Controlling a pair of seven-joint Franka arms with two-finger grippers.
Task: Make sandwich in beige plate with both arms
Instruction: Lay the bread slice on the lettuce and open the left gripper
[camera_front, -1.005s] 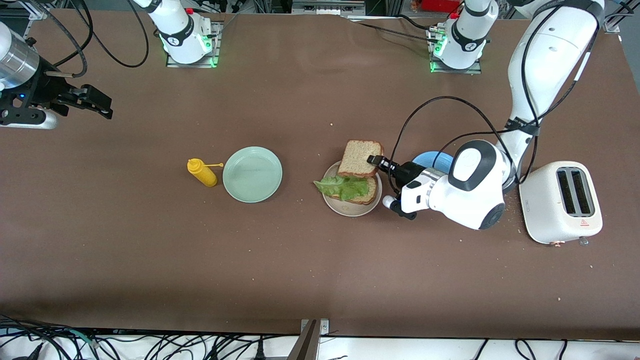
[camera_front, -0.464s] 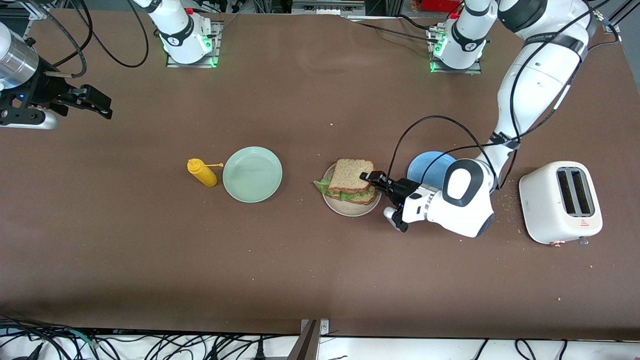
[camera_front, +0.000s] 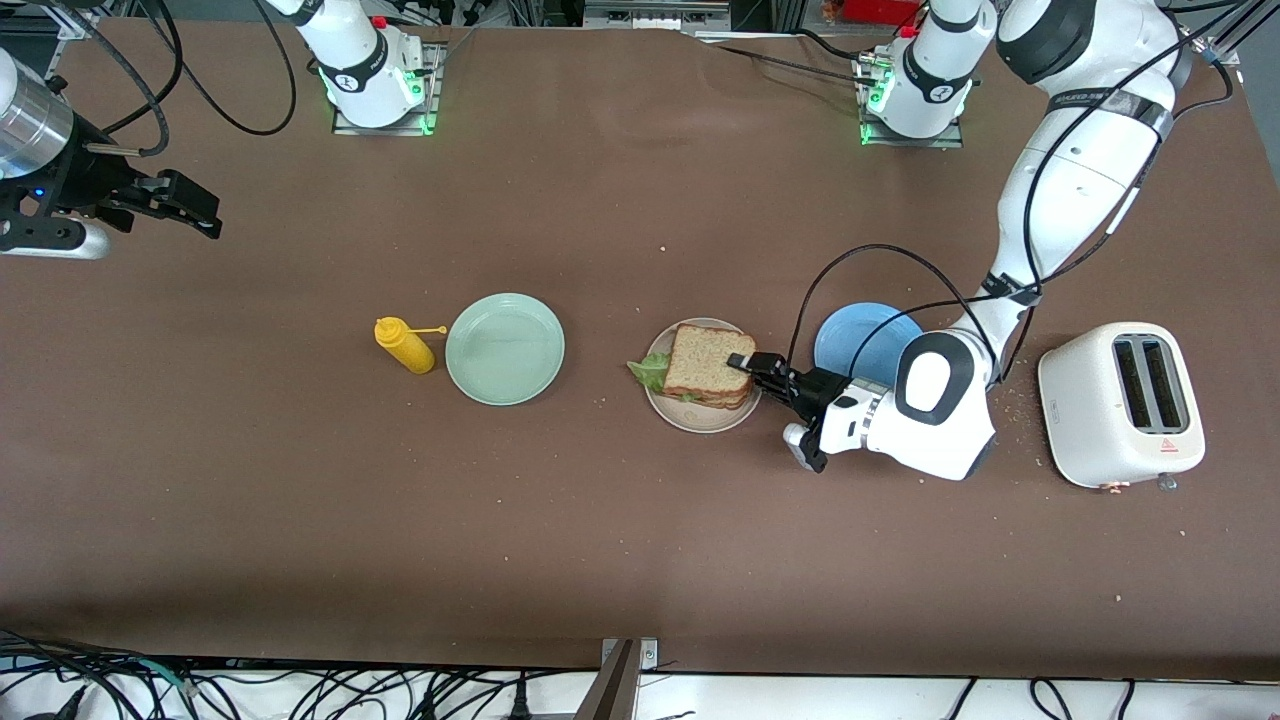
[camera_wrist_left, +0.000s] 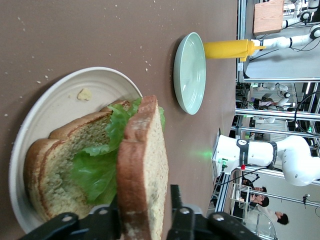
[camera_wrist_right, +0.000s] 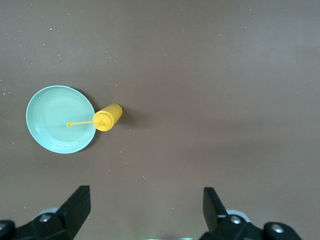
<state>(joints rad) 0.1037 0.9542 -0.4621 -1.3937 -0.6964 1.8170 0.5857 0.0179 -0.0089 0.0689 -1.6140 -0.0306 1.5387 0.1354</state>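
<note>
Left end effector (camera_front: 752, 368) at the round beige plate (camera_front: 700, 418), fingers either side of the speckled tan top toast slice (camera_front: 707, 360), grip uncertain. Right end effector (camera_front: 195, 210) waiting, wide open, empty, over bare surface.

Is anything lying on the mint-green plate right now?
No: in the front view the mint-green plate is bare, with the yellow bottle standing beside it on the table.

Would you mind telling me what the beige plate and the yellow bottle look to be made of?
The beige plate looks like matte ceramic or melamine: a dull, faintly ridged surface with no glare. Which one is unclear. The yellow bottle looks like soft, smooth plastic, a squeeze type with a thin nozzle and an even, slightly glossy colour.
</note>
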